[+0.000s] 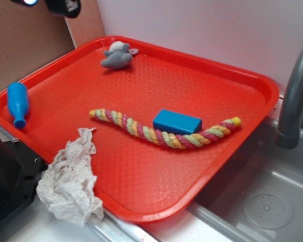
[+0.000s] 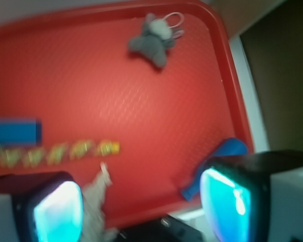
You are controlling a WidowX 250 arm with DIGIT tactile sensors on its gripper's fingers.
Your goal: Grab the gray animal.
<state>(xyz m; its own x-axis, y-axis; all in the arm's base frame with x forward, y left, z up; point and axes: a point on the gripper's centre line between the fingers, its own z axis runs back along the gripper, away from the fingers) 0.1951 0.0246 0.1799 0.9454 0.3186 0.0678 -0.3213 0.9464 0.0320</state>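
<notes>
The wrist view is blurred throughout. Its lower edge cuts off the pincer (image 2: 141, 209), whose fingers (image 2: 58, 212) hide part of the white cloth (image 2: 97, 199) and blue bottle (image 2: 217, 161). The left edge crops the rope toy (image 2: 55, 154).

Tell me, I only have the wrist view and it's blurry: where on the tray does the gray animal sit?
Observer: The gray animal lies at the tray's far corner, apart from everything else.
Operator: What's that blue thing by my gripper?
Observer: A blue bottle-shaped toy lying against the tray's left rim.
Operator: Is the blue block near the animal?
Observer: No, the blue block touches the colored rope mid-tray.
</notes>
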